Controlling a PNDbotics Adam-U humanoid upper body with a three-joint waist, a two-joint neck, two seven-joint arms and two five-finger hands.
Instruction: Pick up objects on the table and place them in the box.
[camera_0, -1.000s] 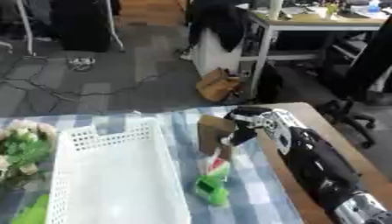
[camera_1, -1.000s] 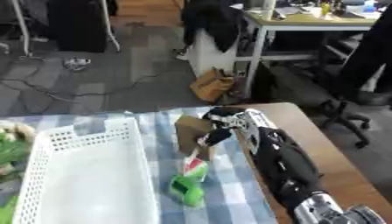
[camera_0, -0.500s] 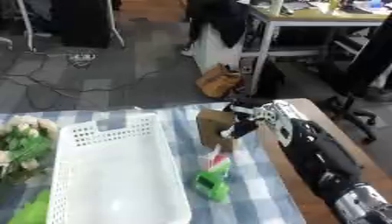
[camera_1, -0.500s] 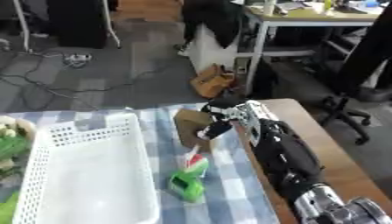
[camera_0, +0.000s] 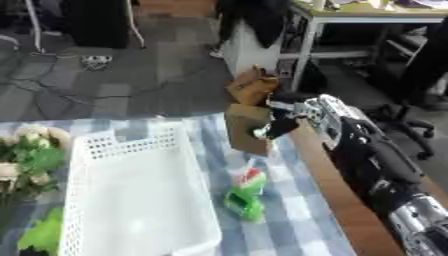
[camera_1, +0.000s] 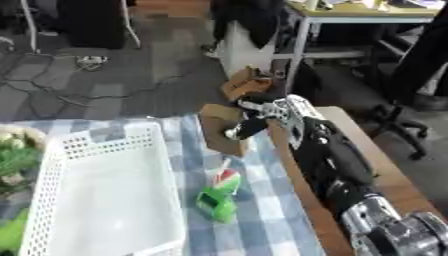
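Note:
My right hand (camera_0: 289, 116) is shut on a brown cardboard-coloured block (camera_0: 246, 128) at the far side of the table, holding it upright just right of the white basket (camera_0: 140, 195). The block hangs above the checked cloth. A green object with a red and white end (camera_0: 244, 194) lies on the cloth below the block, near the basket's right wall. The basket holds nothing that I can see. My left hand is out of sight.
White flowers with green leaves (camera_0: 24, 165) sit left of the basket, and a green leafy thing (camera_0: 39, 237) lies at the lower left. The table's bare wooden strip (camera_0: 328, 190) runs under my right arm. Beyond the table are a brown bag (camera_0: 252, 86) on the floor and office furniture.
My right hand has carried the brown block a little away from me and upward. The whole picture has shifted, so the head has also moved.

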